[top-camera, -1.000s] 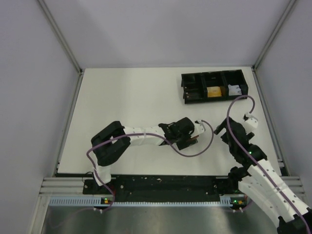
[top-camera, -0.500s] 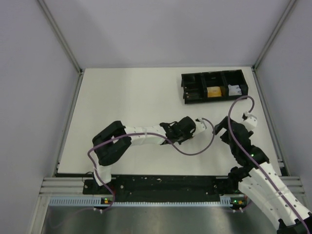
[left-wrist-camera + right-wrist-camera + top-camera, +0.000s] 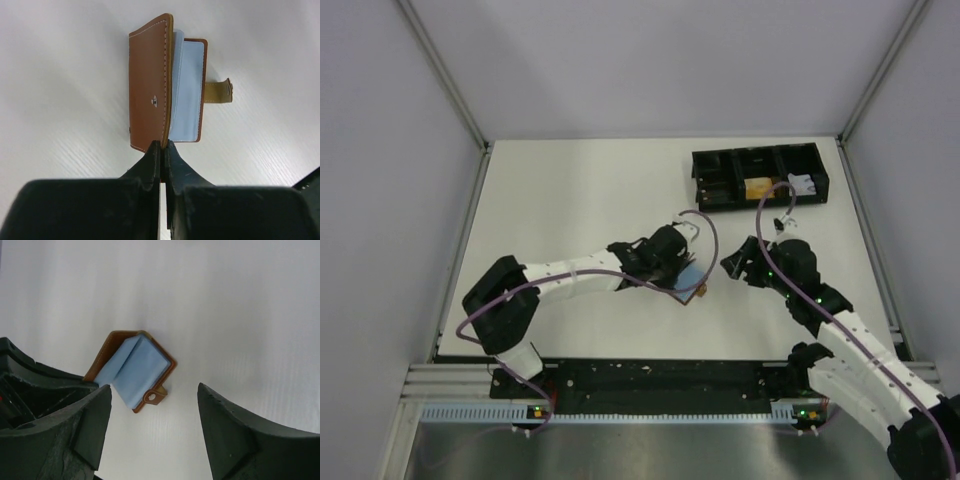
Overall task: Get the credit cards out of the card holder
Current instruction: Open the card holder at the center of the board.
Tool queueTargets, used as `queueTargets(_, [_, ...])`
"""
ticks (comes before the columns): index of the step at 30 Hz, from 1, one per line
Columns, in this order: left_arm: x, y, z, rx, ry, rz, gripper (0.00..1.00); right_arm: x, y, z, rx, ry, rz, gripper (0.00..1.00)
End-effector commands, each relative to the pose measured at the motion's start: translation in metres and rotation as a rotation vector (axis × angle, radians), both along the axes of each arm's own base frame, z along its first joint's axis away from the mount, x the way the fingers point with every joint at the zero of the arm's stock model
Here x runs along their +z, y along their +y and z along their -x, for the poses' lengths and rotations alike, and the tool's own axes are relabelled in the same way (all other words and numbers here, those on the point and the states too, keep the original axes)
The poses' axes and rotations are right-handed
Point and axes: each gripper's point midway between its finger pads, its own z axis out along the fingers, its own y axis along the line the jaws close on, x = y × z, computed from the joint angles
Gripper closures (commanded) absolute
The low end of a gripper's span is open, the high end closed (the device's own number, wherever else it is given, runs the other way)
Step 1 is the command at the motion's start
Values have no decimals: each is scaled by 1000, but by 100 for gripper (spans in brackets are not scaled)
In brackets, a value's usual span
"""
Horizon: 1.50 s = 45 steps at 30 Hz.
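The card holder (image 3: 147,85) is a brown leather wallet. It stands open, with its light blue inner sleeves (image 3: 187,100) and its closure tab (image 3: 220,92) showing. My left gripper (image 3: 162,145) is shut on the near edge of its upright brown cover. In the top view the card holder (image 3: 692,281) is mid-table at my left gripper (image 3: 683,270). My right gripper (image 3: 732,265) is just right of it. In the right wrist view the right gripper (image 3: 154,386) is open above the card holder (image 3: 132,370), apart from it. No credit cards show in the sleeves.
A black three-compartment tray (image 3: 714,186) sits at the back right, holding an orange item (image 3: 756,188) and a white item (image 3: 802,184). Purple cables loop over both arms. Metal frame rails border the table.
My left gripper has shut on the holder's cover and risen a little, holding it open. My right arm has swung left toward the holder, its jaws narrowing a little.
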Motion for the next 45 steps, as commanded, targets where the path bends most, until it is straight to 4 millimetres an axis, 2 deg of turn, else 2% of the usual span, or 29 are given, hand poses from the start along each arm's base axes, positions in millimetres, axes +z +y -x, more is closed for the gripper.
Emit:
queueTargets(1, [19,5,18,170,171,208,100,17,44,0,220,-51,-114,35])
queueTargets(5, [18,21,20,285,216,318,100,8,63,2,313,-2,-153,42])
queueTargets(9, [1,49,19,421,258,383,100,-9,75,3,360,65,-155,42])
queueTargets(13, [-15,72,23,512,289,412,100,-26,87,3,383,130,-108,29])
queueTargets(16, [-25,79,27,531,306,392,100,-33,97,3,393,153,-69,17])
queueTargets(20, [-29,77,29,523,317,405,100,-38,106,-2,375,162,-58,15])
queueTargets(24, [-30,79,28,526,311,399,100,-38,106,-7,350,154,-60,27])
queueTargets(29, [-37,82,30,543,324,401,100,-41,108,-3,361,166,-81,43])
queueTargets(33, [-39,82,31,552,338,413,100,-47,110,4,380,193,-104,47])
queueTargets(38, [-44,82,33,577,364,428,100,-61,108,11,372,233,-108,57])
queueTargets(45, [-52,84,37,607,400,451,100,-70,110,14,382,255,-119,62])
